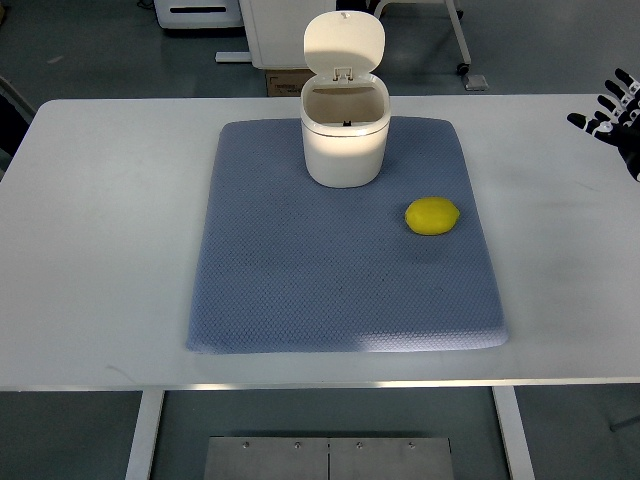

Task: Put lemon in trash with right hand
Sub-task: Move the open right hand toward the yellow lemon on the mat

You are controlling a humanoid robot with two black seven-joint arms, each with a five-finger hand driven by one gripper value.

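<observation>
lemon point(432, 216) sits on blue mat point(340, 250), just right of & nearer than white trash bin point(344, 140) w/ lid up. right hand point(612, 112) at far right edge, fingers spread, empty.

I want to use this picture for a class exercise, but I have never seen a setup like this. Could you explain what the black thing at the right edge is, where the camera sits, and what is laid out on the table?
The one camera looks steeply down from the robot's own side onto a white table. The black thing with white joints is the robot's right hand, fingers spread, holding nothing, above the table's right edge. The left hand is not in view. On the table lies a blue textured mat. At the mat's far end stands a small white plastic trash bin with its hinged lid flipped up. A yellow lemon rests on the mat, in front and to the right of the bin, apart from it. Nothing is held.
</observation>
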